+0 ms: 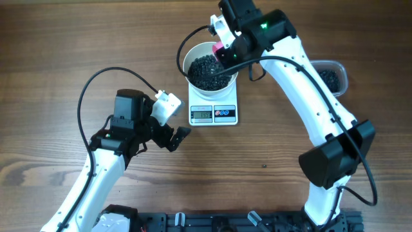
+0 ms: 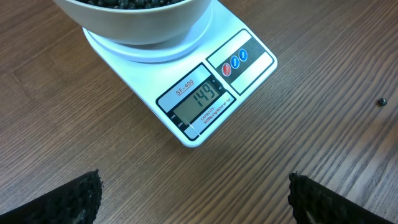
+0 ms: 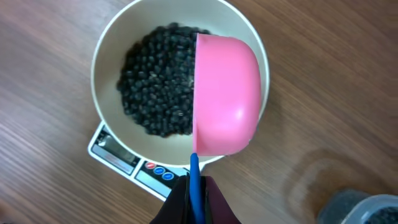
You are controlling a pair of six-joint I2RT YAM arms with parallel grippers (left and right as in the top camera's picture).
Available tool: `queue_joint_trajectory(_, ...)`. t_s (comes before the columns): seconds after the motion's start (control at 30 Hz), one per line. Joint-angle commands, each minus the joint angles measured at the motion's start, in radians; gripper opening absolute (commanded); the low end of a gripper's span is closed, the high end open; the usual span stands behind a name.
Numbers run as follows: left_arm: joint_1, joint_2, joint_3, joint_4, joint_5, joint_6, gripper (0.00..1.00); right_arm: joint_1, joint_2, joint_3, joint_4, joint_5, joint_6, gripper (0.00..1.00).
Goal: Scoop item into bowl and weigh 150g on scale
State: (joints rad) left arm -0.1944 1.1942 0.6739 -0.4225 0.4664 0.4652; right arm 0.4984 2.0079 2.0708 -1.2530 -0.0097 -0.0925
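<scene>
The white bowl [image 1: 193, 53] [image 3: 106, 81] stands on the white scale [image 1: 225, 115] [image 2: 249, 62] and holds a heap of the item, small black beans [image 1: 207, 71] [image 3: 155, 87]. The scale's display [image 2: 198, 99] reads 149. My right gripper [image 1: 226, 53] [image 3: 194, 186] is shut on the blue handle of a pink scoop [image 3: 227, 99]. The scoop hangs tipped over the bowl's right side with its back up. My left gripper [image 1: 177, 138] [image 2: 196, 199] is open just left of the scale's front, above bare table. Its fingertips [image 2: 81, 199] stand wide apart.
A clear plastic tub [image 1: 340, 69] [image 3: 367, 208] with more black beans sits right of the scale, behind my right arm. A stray bean [image 2: 383, 101] [image 1: 264, 165] lies on the wooden table in front of the scale.
</scene>
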Motion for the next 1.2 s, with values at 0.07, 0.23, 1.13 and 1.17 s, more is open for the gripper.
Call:
queue_joint_trajectory(0.07, 0.002, 0.001, -0.006, 0.000, 0.015, -0.006, 1.00, -0.003, -0.020, 0.005, 0.000, 0.032, -0.024, 0.04)
queue_joint_trajectory(0.23, 0.002, 0.001, -0.006, 0.000, 0.015, -0.006, 1.00, 0.030, -0.020, 0.005, 0.002, 0.050, -0.132, 0.04)
queue_joint_trajectory(1.13, 0.002, 0.001, -0.006, 0.000, 0.015, -0.006, 1.00, 0.037, -0.018, 0.005, 0.053, 0.023, -0.057, 0.04)
queue_joint_trajectory(1.17, 0.002, 0.001, -0.006, 0.000, 0.015, -0.006, 1.00, 0.037, -0.018, 0.005, 0.053, 0.010, -0.056, 0.04)
